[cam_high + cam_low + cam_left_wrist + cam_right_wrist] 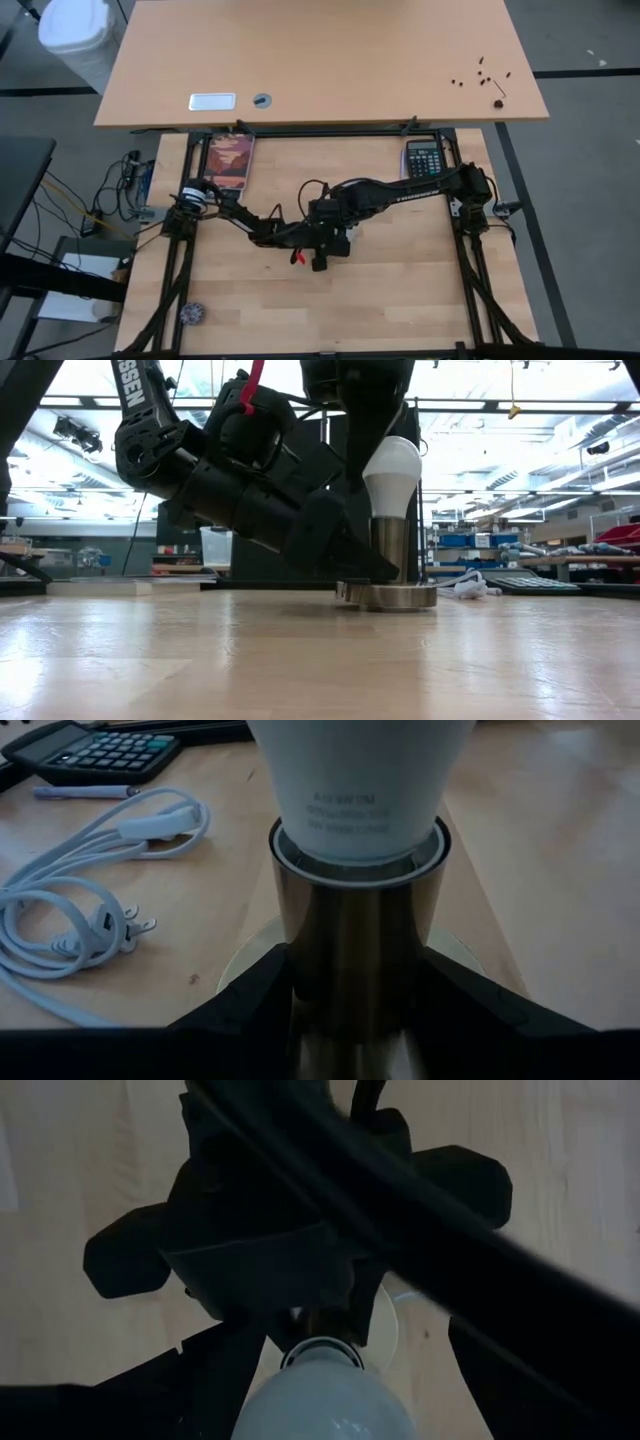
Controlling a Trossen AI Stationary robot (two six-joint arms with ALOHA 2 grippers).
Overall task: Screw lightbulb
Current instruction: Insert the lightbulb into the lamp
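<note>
Low on the worktop [400, 300], near its middle, my left hand [357, 1005] is clamped on the brassy upright tube of the socket [392, 550], one dark finger pressed to each side of it. Above it my right hand [315, 1370] comes straight down over the lightbulb [392, 472], its fingers spread wide on either side of the white dome and not gripping it.

Writing is scarce. Faint grey print runs around the lightbulb's neck in my left wrist view, too soft to read. White capitals ending in "SSEN" show on the arm in the low view, and a white name runs along my right arm in the high view, too small to make out.

Standing upright, the lightbulb has its long axis vertical, round end up and narrow base down inside the socket's rim, with the socket's round foot flat on the wood.

Beyond my hands a white cord [70, 910] lies in loose coils with its plug beside it, then a pen [85, 792] and a dark calculator [95, 750]. Farther off, a booklet [230, 162] with a reddish cover lies by my left arm's base. My two arms crowd the socket from both sides.
</note>
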